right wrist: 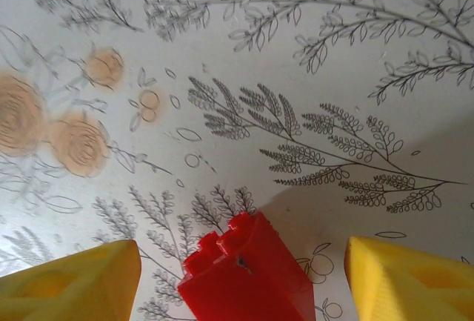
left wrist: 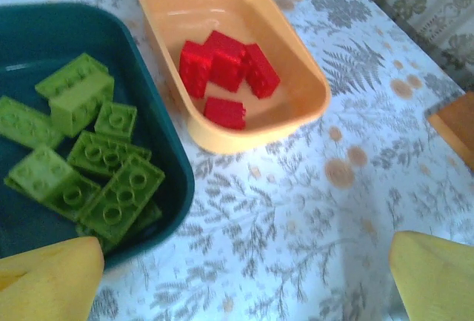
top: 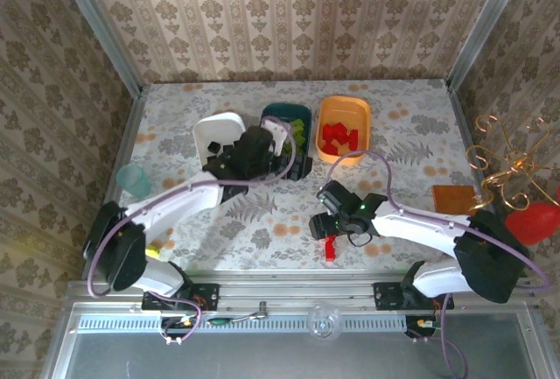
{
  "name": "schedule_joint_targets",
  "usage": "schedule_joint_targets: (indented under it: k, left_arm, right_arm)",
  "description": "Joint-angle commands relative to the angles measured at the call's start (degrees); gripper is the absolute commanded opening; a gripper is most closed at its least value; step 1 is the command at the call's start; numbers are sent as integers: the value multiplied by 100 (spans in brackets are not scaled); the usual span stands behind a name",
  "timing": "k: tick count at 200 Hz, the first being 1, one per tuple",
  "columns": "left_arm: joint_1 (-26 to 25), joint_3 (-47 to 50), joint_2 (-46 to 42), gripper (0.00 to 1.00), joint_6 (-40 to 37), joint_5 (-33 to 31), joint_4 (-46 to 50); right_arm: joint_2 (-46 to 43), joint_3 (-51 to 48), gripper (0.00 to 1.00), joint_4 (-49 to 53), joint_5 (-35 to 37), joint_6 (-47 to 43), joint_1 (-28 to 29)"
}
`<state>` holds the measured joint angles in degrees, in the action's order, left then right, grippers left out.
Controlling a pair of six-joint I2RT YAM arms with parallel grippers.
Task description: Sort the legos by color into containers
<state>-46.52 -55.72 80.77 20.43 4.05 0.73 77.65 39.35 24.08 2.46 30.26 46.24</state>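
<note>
A red lego [right wrist: 248, 280] stands on the table between the yellow fingers [right wrist: 74, 280] of my right gripper [right wrist: 241, 273], which is open with a gap on each side of the brick. From above, that red lego [top: 330, 249] lies near the front edge, just below the right gripper [top: 328, 226]. My left gripper [left wrist: 244, 280] is open and holds nothing, hovering over the near edge of the dark teal tray [left wrist: 174, 165] of lime-green legos [left wrist: 111, 187]. Several red legos [left wrist: 226, 73] lie in the orange tray [left wrist: 311, 87]. The white tray [top: 219, 127] holds black legos [top: 217, 146].
A pale-teal cup [top: 134, 179] stands at the left edge. At the right sit a brown block [top: 453, 197], a gold wire ornament [top: 503, 164] and a red object [top: 535, 221]. Patterned walls close in the table on three sides.
</note>
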Motion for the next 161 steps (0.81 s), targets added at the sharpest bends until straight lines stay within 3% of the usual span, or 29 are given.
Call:
schedule_joint_targets:
  k: [1,44,89,161]
  left_arm:
    - [-189,661,-558,100,278,-342,-442]
    - [-375,1561,-1471,100,615,-687,-450]
    - [-465,2100,-2092,100,770,-977,-209]
    - [-787,2811,-2609,100,1106,-1365,-194]
  right_arm:
    - [172,125,73,318,343,-134,105]
    - [615,152,61,110,250,-191,169]
    - [606,271,36,-96,314,-202,111]
    - [-65,1338,28,-47,402,-403,-1070]
